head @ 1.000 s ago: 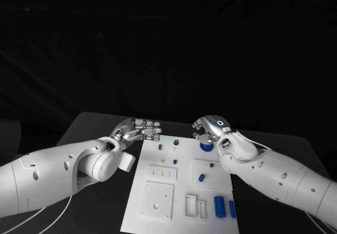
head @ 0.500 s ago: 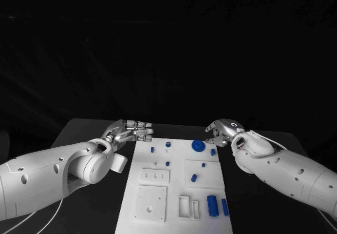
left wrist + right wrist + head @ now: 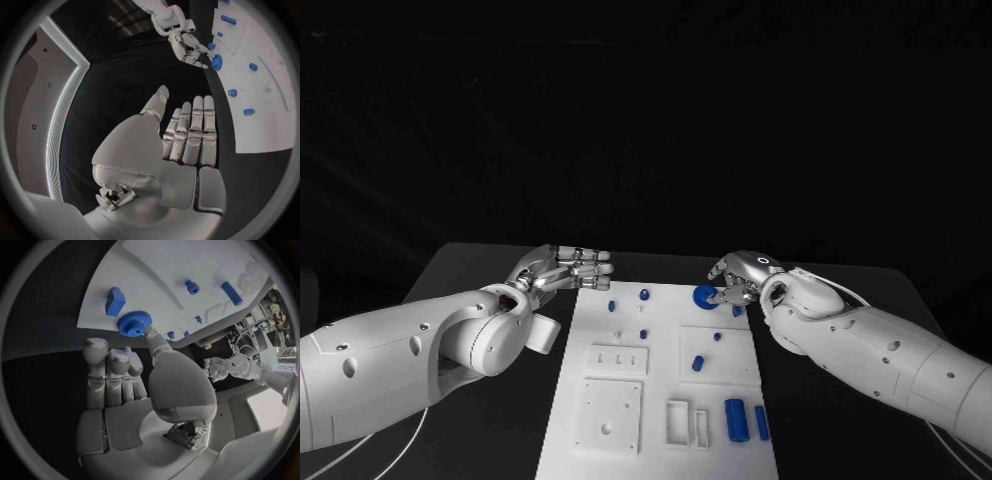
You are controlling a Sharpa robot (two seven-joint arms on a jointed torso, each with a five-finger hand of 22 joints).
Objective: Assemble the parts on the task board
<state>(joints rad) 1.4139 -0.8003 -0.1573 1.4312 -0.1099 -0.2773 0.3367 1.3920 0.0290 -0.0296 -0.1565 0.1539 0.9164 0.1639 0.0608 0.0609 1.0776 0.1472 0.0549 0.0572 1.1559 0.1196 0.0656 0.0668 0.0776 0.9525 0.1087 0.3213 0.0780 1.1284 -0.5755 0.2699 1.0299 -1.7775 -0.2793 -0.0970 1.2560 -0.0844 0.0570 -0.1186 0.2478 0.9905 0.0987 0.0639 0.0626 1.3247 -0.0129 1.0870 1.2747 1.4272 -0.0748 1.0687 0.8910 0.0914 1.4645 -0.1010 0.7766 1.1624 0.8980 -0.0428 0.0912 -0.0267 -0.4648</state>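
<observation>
- Near edge of the task board (image 3: 661, 440): two blue bar-shaped parts (image 3: 736, 419) lie side by side, long axes running away from the robot, next to white slotted blocks. Well apart from both hands.
- Mid-board: a few small blue pegs (image 3: 698, 364), some standing, some lying; none touched.
- Far end, R side: the blue gear (image 3: 707, 296) sits at the board's far R corner, a small blue block (image 3: 737, 310) just beside it.
- Right hand (image 3: 743, 277) is at the gear; thumb tip (image 3: 150, 331) touches the toothed rim in the right wrist view, other fingers spread short of it, off the board edge. Not gripping, holds nothing. Gear lies straight ahead of its fingertips, flat, axis vertical.
- Left hand (image 3: 567, 268) hovers off the board's far L corner over black table (image 3: 473, 265); fingers straight and close together, thumb apart, palm empty. Gear is across the board from it, so R hand is far nearer; my guess is the next grasp is R's.
- No brands, labels or writing I can read anywhere.
</observation>
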